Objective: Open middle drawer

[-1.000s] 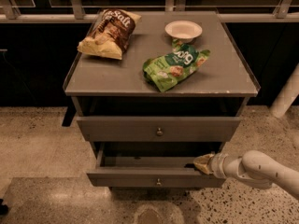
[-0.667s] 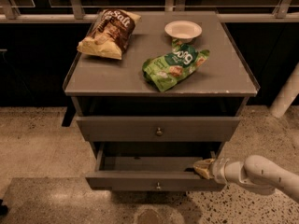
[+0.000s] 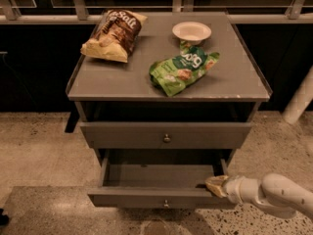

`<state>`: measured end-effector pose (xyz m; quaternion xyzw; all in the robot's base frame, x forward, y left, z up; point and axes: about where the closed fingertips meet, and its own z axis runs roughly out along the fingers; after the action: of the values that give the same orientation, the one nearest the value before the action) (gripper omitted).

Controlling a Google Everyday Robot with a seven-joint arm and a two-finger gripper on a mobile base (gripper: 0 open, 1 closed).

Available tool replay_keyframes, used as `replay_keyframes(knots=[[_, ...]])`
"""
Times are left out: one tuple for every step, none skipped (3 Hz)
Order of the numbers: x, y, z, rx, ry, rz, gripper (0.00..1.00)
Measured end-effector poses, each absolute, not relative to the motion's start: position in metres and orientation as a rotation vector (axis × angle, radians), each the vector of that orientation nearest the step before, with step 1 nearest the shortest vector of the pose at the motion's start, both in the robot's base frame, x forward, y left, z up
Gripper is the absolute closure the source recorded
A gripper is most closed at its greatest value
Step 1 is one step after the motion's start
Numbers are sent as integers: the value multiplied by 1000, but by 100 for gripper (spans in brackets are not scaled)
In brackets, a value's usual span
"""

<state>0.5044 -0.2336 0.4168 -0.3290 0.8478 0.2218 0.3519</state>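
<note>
Grey cabinet (image 3: 122, 80), middle drawer (image 3: 146, 198) pulled out, claw (image 3: 214, 185) at its right front corner

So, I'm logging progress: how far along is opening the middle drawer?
Done: the middle drawer stands pulled well out, its inside floor showing below the upper drawer. In hand: the gripper is at its front corner, on the right of the camera view. Left: perhaps a little more pull, then drawing the arm away.
</note>
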Motion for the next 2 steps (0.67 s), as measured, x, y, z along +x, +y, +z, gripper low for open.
replay_keyframes(knots=[[503,-234,417,-842,2198,580,100],[482,-235,422,-771,2173,623,100]])
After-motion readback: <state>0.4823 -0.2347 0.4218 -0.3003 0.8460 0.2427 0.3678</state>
